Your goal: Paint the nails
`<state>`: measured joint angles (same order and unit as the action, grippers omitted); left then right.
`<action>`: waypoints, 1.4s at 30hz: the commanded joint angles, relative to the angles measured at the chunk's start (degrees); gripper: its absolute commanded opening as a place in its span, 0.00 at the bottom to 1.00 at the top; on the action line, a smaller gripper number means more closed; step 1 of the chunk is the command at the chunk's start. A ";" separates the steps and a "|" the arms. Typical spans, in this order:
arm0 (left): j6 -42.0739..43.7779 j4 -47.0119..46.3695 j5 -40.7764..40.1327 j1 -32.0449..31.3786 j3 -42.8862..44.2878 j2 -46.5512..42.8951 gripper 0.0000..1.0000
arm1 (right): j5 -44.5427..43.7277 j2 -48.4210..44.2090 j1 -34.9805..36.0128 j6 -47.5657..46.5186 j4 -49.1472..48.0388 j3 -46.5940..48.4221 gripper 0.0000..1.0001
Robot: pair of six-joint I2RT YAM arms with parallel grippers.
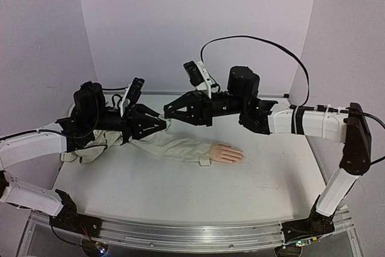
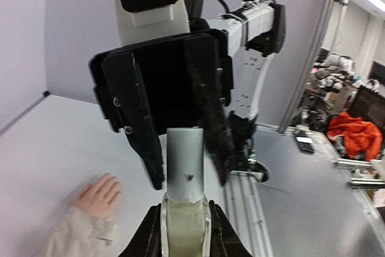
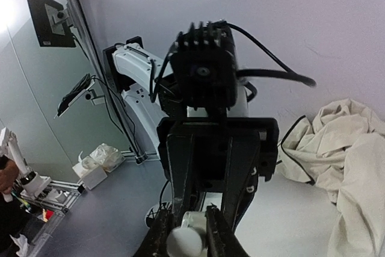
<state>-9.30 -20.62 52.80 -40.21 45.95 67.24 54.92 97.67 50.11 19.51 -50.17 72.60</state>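
A peach mannequin hand [image 1: 225,153] lies palm down on the table, in a beige sleeve [image 1: 174,145]. Its nails are too small to make out. The hand [image 2: 99,195] also shows low left in the left wrist view. Above the sleeve my two grippers meet tip to tip. My left gripper [image 1: 157,123] [image 2: 185,224] is shut on a small clear bottle [image 2: 185,215] of pale liquid. Its white cap [image 2: 185,161] points at my right gripper [image 1: 170,112] [image 3: 186,236], whose fingers [image 2: 148,154] close on either side of the cap [image 3: 182,243].
The rest of the beige jacket [image 1: 90,148] [image 3: 343,148] lies crumpled at the table's left end under my left arm. A black cable [image 1: 258,40] arcs above my right arm. White backdrop walls close the back and sides. A metal rail [image 1: 180,233] runs along the near edge.
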 commanded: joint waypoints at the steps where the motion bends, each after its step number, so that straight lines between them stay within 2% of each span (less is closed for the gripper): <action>1: 14.55 0.27 -20.15 0.37 -0.83 -5.81 0.00 | -10.08 -6.14 -2.38 4.14 3.17 0.12 0.52; 3: 19.53 4.27 -33.39 -0.97 -0.35 -6.58 0.00 | -17.93 -6.42 -2.69 5.12 6.95 0.87 0.69; 4: 21.66 5.04 -39.23 -1.67 -0.57 -7.01 0.00 | -21.57 -6.26 -2.73 5.97 8.42 1.40 0.74; 6: 25.29 5.52 -50.46 -3.32 -1.26 -7.68 0.00 | -27.35 -5.61 -2.62 9.24 9.95 2.27 0.77; 9: 27.89 5.68 -56.48 -4.30 -1.41 -8.09 0.00 | -30.54 -3.25 -2.30 14.93 10.23 4.29 0.78; 16: 28.06 5.77 -60.61 -5.11 -1.21 -8.03 0.00 | -36.54 4.08 2.63 19.29 11.76 14.74 0.77; 18: 28.02 5.77 -60.85 -5.36 -1.24 -8.22 0.00 | -39.37 6.56 3.94 20.23 13.58 18.00 0.73; 22: 28.05 5.83 -60.96 -5.82 -1.22 -8.35 0.00 | -43.00 10.91 5.23 23.16 15.08 21.93 0.56; 24: 28.11 5.86 -60.97 -6.10 -1.28 -8.49 0.00 | -43.73 12.14 5.68 23.44 15.16 23.08 0.52; 29: 28.36 6.15 -60.55 -6.51 -1.13 -8.36 0.00 | -44.03 13.85 6.09 23.73 15.10 25.06 0.25; 34: 27.66 6.63 -58.74 -6.64 -0.87 -8.24 0.00 | -45.13 13.70 6.23 23.81 15.10 24.19 0.20; 37: 26.18 6.73 -58.01 -6.64 -0.78 -8.31 0.00 | -44.50 13.54 6.23 23.54 15.10 23.59 0.12; 38: 25.69 6.72 -57.23 -6.64 -0.87 -8.39 0.00 | -44.09 13.34 6.23 23.13 15.01 23.21 0.06; 39: 25.01 6.73 -55.94 -6.64 -0.86 -8.60 0.00 | -43.60 13.03 6.23 22.49 14.81 22.75 0.00; 41: 22.63 6.69 -52.15 -6.51 -1.02 -9.46 0.00 | -42.07 11.62 6.23 20.38 13.32 20.68 0.00; 42: 21.94 6.61 -46.52 -6.31 -1.00 -9.87 0.00 | -40.85 10.23 6.14 18.51 11.93 19.15 0.00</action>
<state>16.43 -10.70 -6.37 -46.33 44.10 60.31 11.81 111.66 56.45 42.00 -32.32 94.28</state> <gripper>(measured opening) 0.216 0.169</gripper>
